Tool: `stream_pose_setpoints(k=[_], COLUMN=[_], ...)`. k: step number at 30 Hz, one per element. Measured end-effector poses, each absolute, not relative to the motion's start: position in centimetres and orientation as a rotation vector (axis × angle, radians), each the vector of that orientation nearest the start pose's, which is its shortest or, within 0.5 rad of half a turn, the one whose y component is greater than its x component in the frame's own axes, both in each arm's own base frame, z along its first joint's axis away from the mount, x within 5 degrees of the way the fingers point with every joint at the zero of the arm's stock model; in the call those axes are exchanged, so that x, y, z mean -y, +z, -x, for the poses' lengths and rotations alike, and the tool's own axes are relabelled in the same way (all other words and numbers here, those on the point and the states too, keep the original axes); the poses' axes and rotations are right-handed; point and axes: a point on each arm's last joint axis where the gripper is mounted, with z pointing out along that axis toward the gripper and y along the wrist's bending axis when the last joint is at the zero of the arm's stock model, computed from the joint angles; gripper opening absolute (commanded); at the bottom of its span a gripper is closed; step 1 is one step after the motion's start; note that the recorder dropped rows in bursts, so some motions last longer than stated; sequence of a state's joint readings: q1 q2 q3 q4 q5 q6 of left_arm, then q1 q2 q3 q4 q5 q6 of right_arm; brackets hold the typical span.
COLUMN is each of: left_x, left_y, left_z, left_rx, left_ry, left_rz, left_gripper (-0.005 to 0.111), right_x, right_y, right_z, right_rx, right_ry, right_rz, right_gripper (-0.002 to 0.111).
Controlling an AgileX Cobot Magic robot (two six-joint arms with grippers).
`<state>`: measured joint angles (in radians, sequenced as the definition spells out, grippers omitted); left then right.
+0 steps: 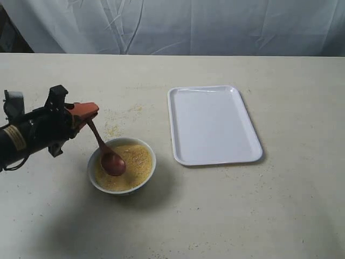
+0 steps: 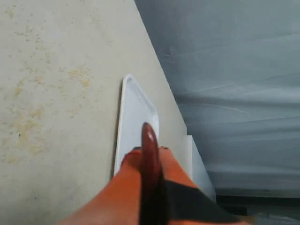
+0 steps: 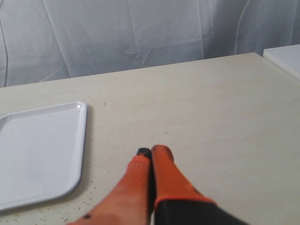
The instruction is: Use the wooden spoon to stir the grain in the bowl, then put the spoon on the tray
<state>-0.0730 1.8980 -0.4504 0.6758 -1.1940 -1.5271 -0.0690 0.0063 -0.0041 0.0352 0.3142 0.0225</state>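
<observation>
Clamping the top of the wooden spoon's slim handle between its orange fingers, the left tool hangs above the surface, up and to the left of the bowl in the exterior view. The spoon slants down from the grip, and its dark oval scoop rests in the grain on the left side of the bowl. The golden grain fills the bowl nearly to its pale rim. In the left wrist view the rounded end of the handle sticks out past the fingertips, which are clenched on it from both sides.

The white tray lies flat on the surface to the right of the bowl, near it but not touching, with nothing on it. A thin scatter of loose grains dots the surface behind the bowl, between the bowl and the left tool, and a few more specks lie around the tray.

The right tool shows only in its own wrist view. Its two orange fingers are pressed together with nothing between them, above bare surface, with a corner of the tray off to one side. A creased white cloth hangs behind the surface.
</observation>
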Motion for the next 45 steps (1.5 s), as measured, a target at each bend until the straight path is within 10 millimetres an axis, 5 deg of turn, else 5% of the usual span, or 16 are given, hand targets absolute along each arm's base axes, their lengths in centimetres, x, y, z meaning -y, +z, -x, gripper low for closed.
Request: stream_pose_setpoints(k=[3,9,14,23,36,45], left_x=[7.3,7.5,9.8,11.2,10.8,11.3], left_y=[12.9,15.2,15.6,13.4,18.4,14.4], left_z=[-26.8,-26.9,-27.1,-26.8,-26.7,-27.1], left_rx=[-1.904,-1.795,-1.73,-1.811,-1.631,-1.762], left_ry=[-1.402,-1.105,-1.013,-1.08,-1.017,-1.035], left_rz=[0.567,0.055,-0.221,-0.228,-0.247,-0.286], left_gripper=[0.0,0.0,0.0,0.0,0.0,0.0], right_x=[0.3,0.3,0.3,0.3,0.3,0.3], right_y=[18.6,18.6,18.6,18.6,18.5,18.5], right_z=[-5.4,-5.4,-5.4,-5.4,-5.4,-5.4], right_rx=[-1.797,-1.797,-1.797,-1.797,-1.799,-1.799], right_ry=[0.001,0.001,0.001,0.001,0.001,0.001], right_rz=[-0.105,-0.105,-0.105,-0.105,-0.105,-0.105], right_gripper=[-0.001,-0.001,-0.001,-0.001,-0.001,-0.001])
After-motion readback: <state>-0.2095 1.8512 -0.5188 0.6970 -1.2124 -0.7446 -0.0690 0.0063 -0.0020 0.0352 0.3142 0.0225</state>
